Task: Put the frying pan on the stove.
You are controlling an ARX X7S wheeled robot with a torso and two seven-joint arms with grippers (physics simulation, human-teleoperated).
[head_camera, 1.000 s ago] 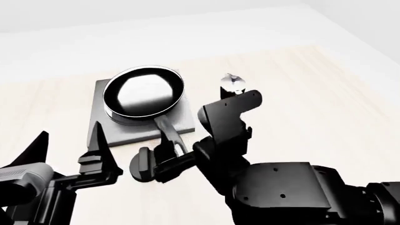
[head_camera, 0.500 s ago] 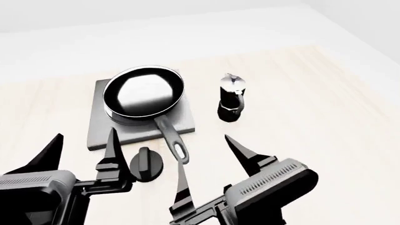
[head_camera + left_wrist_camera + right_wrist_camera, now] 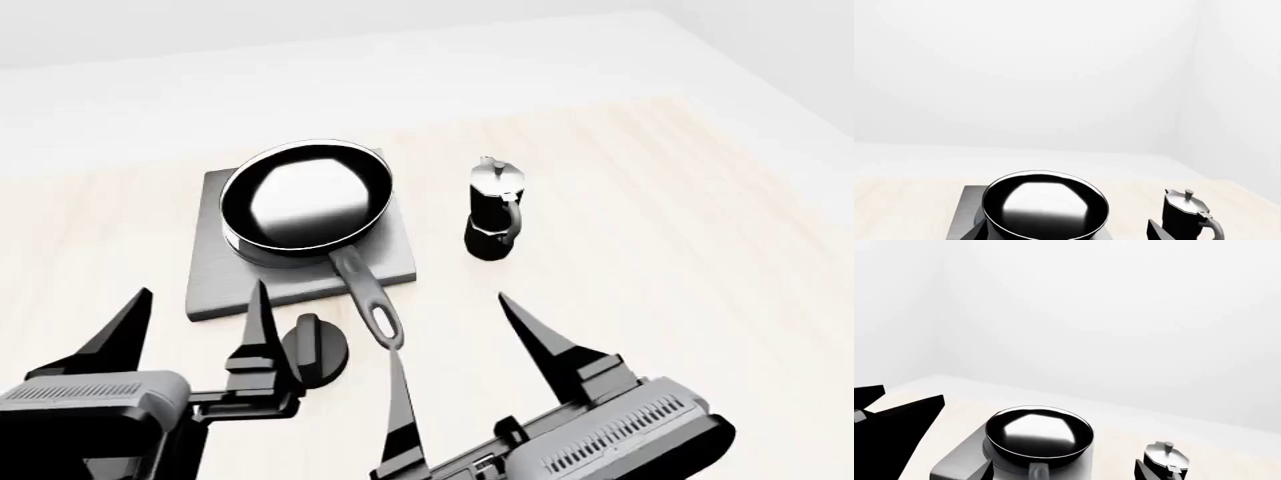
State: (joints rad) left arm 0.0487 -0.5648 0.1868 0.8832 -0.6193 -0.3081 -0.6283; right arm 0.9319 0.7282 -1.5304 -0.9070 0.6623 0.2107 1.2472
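Observation:
The glossy black frying pan point(image 3: 307, 197) sits flat on the dark grey stove point(image 3: 214, 275), its long handle point(image 3: 370, 300) reaching toward me past the plate's edge. Nothing holds it. My left gripper point(image 3: 191, 330) stands open and empty near the stove's near left corner. My right gripper point(image 3: 461, 372) is open and empty too, just nearer than the handle's looped end. In the left wrist view, the frying pan point(image 3: 1044, 207) and the stove point(image 3: 969, 205) lie ahead of the left gripper point(image 3: 1064, 232). The right wrist view shows the frying pan point(image 3: 1039, 432) beyond the right gripper point(image 3: 1062, 471).
A black and silver moka pot point(image 3: 497, 215) stands upright to the right of the stove. A small black round knob point(image 3: 314, 350) lies on the light wooden table point(image 3: 667, 230) between my two grippers. Pale walls rise behind the table.
My right arm has drawn back from the pan's handle toward me, with its gripper open. The left gripper has shifted slightly nearer. The pan has stayed on the stove.

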